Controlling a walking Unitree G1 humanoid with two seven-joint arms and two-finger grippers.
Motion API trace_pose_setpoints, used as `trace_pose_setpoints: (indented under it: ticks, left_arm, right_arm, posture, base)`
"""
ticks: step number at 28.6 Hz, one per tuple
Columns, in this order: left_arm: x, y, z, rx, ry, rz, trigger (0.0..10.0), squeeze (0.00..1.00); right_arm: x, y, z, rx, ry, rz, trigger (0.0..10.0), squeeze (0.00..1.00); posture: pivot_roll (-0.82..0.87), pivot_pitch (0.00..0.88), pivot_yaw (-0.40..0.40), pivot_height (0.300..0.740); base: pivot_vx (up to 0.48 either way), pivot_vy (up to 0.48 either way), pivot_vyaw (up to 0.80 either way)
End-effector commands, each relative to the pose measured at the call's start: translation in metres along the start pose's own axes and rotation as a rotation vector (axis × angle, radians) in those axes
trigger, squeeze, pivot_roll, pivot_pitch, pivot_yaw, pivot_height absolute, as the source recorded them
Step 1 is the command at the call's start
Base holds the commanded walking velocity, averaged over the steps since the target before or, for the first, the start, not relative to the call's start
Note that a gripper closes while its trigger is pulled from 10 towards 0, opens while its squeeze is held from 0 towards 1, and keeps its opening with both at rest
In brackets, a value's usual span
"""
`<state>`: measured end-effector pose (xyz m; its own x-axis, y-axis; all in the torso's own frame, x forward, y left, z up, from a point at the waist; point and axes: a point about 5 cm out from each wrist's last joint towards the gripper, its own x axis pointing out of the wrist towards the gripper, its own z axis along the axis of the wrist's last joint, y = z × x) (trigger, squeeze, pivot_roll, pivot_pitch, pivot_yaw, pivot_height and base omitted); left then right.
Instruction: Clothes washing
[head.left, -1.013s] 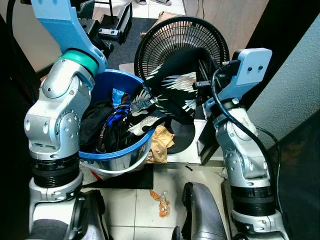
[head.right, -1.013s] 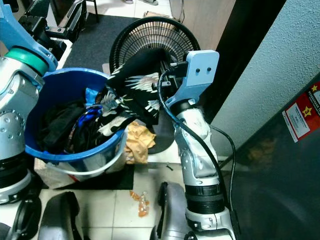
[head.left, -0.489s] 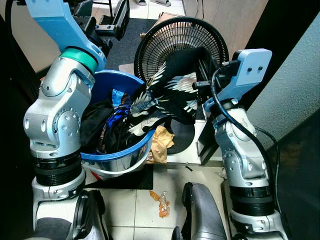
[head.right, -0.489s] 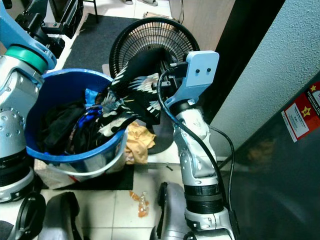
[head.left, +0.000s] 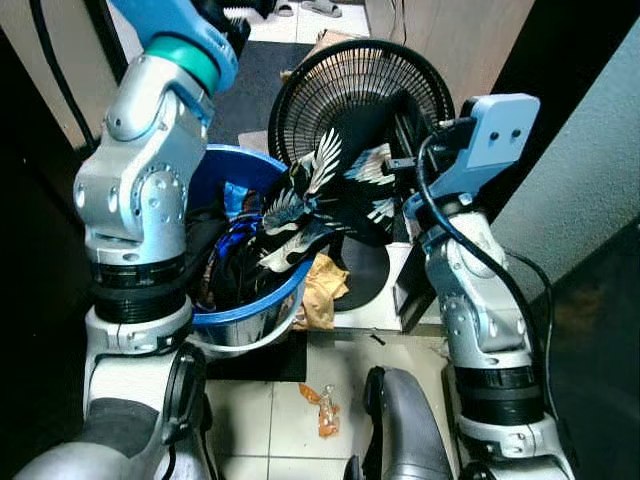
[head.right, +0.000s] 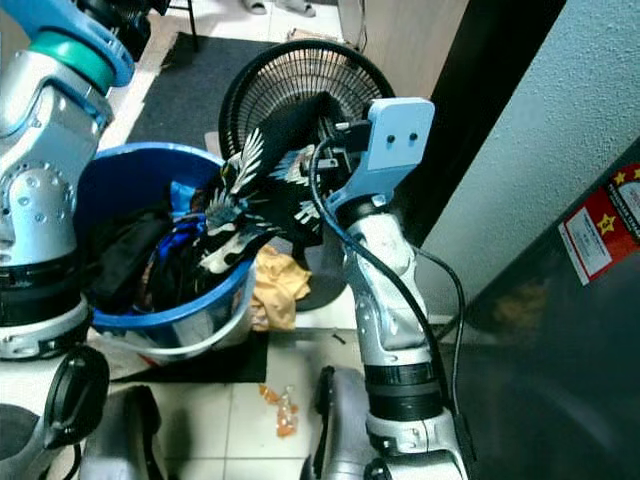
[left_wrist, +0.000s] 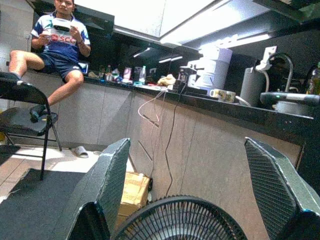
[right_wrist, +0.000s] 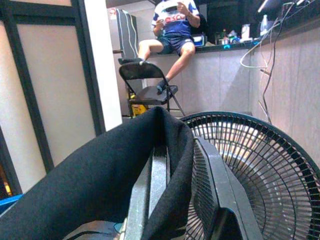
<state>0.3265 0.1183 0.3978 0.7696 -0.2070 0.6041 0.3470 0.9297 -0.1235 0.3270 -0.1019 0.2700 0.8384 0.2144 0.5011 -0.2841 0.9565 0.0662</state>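
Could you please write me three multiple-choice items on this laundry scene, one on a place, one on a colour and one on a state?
1. Where does the black fan stand?
A. Behind the tub
B. Inside the tub
C. On the chair

2. What colour is the laundry tub?
A. Red
B. Blue
C. White

3. What is the state of the right tool?
A. Open and empty
B. Shut on the black patterned garment
C. Shut on the fan grille

Answers:
1 A: in the eye views the fan rises behind the tub, beyond the lifted garment.
2 B: its rim and wall are blue, with dark clothes inside.
3 B: the right wrist view shows black cloth folded between the fingers, and the garment hangs from that tool over the tub's edge.
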Motion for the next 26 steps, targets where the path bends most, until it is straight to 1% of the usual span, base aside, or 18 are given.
trace_pose_setpoints:
  ticks: [1, 3, 4, 5, 6, 7, 8, 9, 11, 12, 13, 15, 16, 17, 18, 26]
  left_arm:
    - [0.005, -0.008, 0.005, -0.004, -0.027, -0.026, 10.0, 0.00]
    - [0.004, -0.008, 0.005, -0.004, -0.028, -0.027, 10.0, 0.00]
    - [0.004, -0.008, 0.005, -0.005, -0.029, -0.028, 10.0, 0.00]
    - [0.004, -0.008, 0.005, -0.005, -0.029, -0.028, 10.0, 0.00]
    - [0.004, -0.008, 0.005, -0.005, -0.029, -0.028, 10.0, 0.00]
    - [0.003, -0.008, 0.004, -0.005, -0.026, -0.028, 10.0, 0.00]
    - [0.003, -0.008, 0.004, -0.005, -0.026, -0.028, 10.0, 0.00]
    - [0.003, -0.008, 0.003, -0.005, -0.025, -0.029, 10.0, 0.00]
    - [0.003, -0.008, 0.003, -0.005, -0.025, -0.029, 10.0, 0.00]
    - [0.002, -0.008, 0.001, -0.007, -0.017, -0.029, 10.0, 0.00]
    - [0.001, -0.009, -0.001, -0.008, -0.014, -0.028, 10.0, 0.00]
    - [0.001, -0.009, -0.001, -0.008, -0.014, -0.028, 10.0, 0.00]
    - [0.001, -0.009, -0.001, -0.010, -0.015, -0.026, 10.0, 0.00]
    - [0.001, -0.009, -0.001, -0.010, -0.015, -0.026, 10.0, 0.00]
    - [0.001, -0.009, -0.002, -0.011, -0.017, -0.024, 10.0, 0.00]
    - [0.003, -0.009, -0.001, -0.006, -0.024, -0.025, 10.0, 0.00]
  right_arm:
    - [0.004, 0.000, 0.009, -0.016, -0.051, -0.006, 10.0, 0.00]
    - [0.003, 0.000, 0.008, -0.020, -0.047, -0.006, 10.0, 0.00]
    - [0.003, -0.001, 0.005, -0.048, -0.033, 0.007, 10.0, 0.00]
    - [0.003, -0.001, 0.005, -0.048, -0.033, 0.007, 10.0, 0.00]
    - [0.002, -0.001, 0.003, -0.069, -0.023, 0.017, 10.0, 0.00]
    - [0.000, -0.003, -0.003, -0.129, 0.010, 0.058, 10.0, 0.00]
    - [0.000, -0.003, -0.003, -0.129, 0.010, 0.058, 10.0, 0.00]
    - [-0.001, -0.004, -0.007, -0.169, 0.034, 0.087, 10.0, 0.00]
    - [-0.001, -0.004, -0.007, -0.169, 0.034, 0.087, 10.0, 0.00]
    - [-0.002, -0.011, -0.009, -0.193, 0.051, 0.101, 10.0, 0.00]
    - [-0.002, -0.022, -0.007, -0.199, 0.056, 0.087, 10.0, 0.00]
    - [-0.002, -0.022, -0.007, -0.199, 0.056, 0.087, 10.0, 0.00]
    - [0.000, -0.029, -0.004, -0.195, 0.050, 0.067, 10.0, 0.00]
    - [0.000, -0.029, -0.004, -0.195, 0.050, 0.067, 10.0, 0.00]
    - [0.001, -0.032, -0.002, -0.188, 0.043, 0.052, 10.0, 0.00]
    - [0.005, -0.027, -0.004, -0.160, 0.035, 0.034, 10.0, 0.00]
  posture:
    - [0.03, 0.055, -0.002, 0.570]
    - [0.03, 0.057, -0.002, 0.574]
    - [0.04, 0.058, -0.003, 0.574]
    - [0.04, 0.058, -0.003, 0.574]
    - [0.04, 0.058, -0.003, 0.574]
    - [0.04, 0.059, -0.005, 0.574]
    - [0.04, 0.059, -0.005, 0.574]
    - [0.04, 0.059, -0.005, 0.574]
    - [0.04, 0.059, -0.005, 0.574]
    - [0.04, 0.060, -0.006, 0.574]
    - [0.03, 0.062, -0.010, 0.574]
    - [0.03, 0.062, -0.010, 0.574]
    - [0.03, 0.061, -0.012, 0.574]
    - [0.03, 0.061, -0.012, 0.574]
    - [0.03, 0.061, -0.012, 0.574]
    - [0.04, 0.062, -0.011, 0.594]
  base:
    - [0.000, 0.000, 0.00]
    - [0.000, 0.000, 0.00]
    - [0.000, 0.000, 0.00]
    - [0.000, 0.000, 0.00]
    - [0.000, 0.000, 0.00]
    - [0.000, 0.000, 0.00]
    - [0.000, 0.000, 0.00]
    - [0.000, 0.000, 0.00]
    - [0.000, 0.000, 0.00]
    - [0.000, 0.000, 0.00]
    - [0.000, 0.000, 0.00]
    - [0.000, 0.000, 0.00]
    - [0.000, 0.000, 0.00]
    - [0.000, 0.000, 0.00]
    - [0.000, 0.000, 0.00]
    - [0.000, 0.000, 0.00]
